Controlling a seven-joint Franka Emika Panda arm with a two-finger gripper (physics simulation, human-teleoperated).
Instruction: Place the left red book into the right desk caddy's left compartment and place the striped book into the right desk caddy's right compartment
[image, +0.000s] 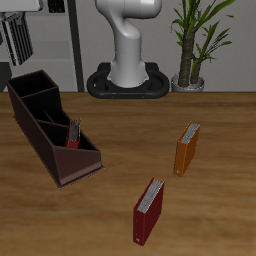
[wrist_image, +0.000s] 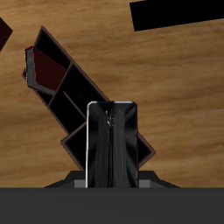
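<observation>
The pincer (wrist_image: 114, 181) is closed on the striped book (wrist_image: 114, 140). The book stands upright between the jaws, of which only small grey bits show at either side of its lower edge. The exterior view shows this book hanging from the hand at the top left. There the arm rises from the robot's base (image: 128, 55) and leaves the picture at the top.

In the wrist view the striped book hangs over the right desk caddy (wrist_image: 66, 105) and covers much of the right compartment (wrist_image: 77, 144), the end section farthest from the red book. How high it hangs above that section I cannot tell.

The left red book (image: 72, 133) already stands in the left compartment (image: 86, 148), the end section nearest the worktop's front edge. It leans a little and its top pokes above the dark walls. The wrist view shows it as a red patch filling that end section. The middle section holds nothing visible.

The caddy lies at an angle on the wooden worktop (image: 220, 200), running from far back toward the front edge.

Well apart from it, an orange book (image: 187, 148) stands upright. A darker maroon-red book (image: 148, 212) stands nearer the front edge. A potted plant (image: 195, 40) stands beside the robot's base at the back.
</observation>
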